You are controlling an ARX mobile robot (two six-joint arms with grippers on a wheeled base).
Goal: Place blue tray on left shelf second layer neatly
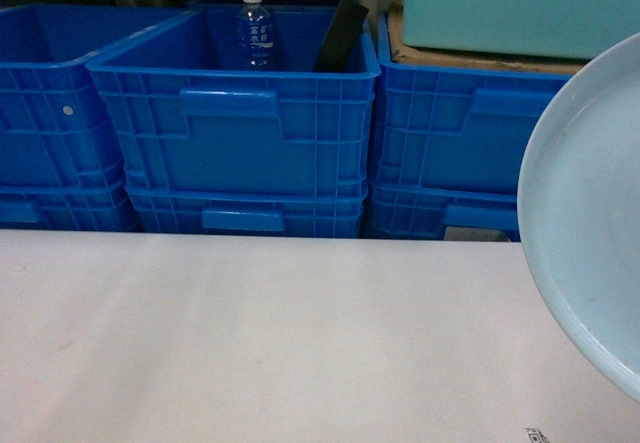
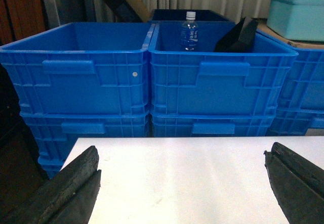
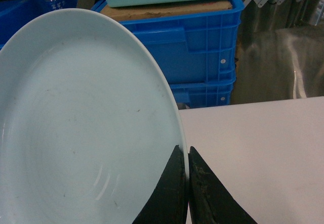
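Above the right end of the white desk (image 1: 250, 343) — blue tray (image 1: 590, 213), pale, shallow, carried on edge with its hollow face toward the wrist camera. Right gripper (image 3: 188, 159): jaws pinched tight on the tray's rim, probably so the dish can travel clear of the desk. Left gripper (image 2: 182, 176): jaws spread wide, nothing between them, over the desk. Behind the desk — stacked blue crates (image 1: 235, 113), one holding a water bottle (image 1: 255, 28). Steel shelf: not identifiable here.
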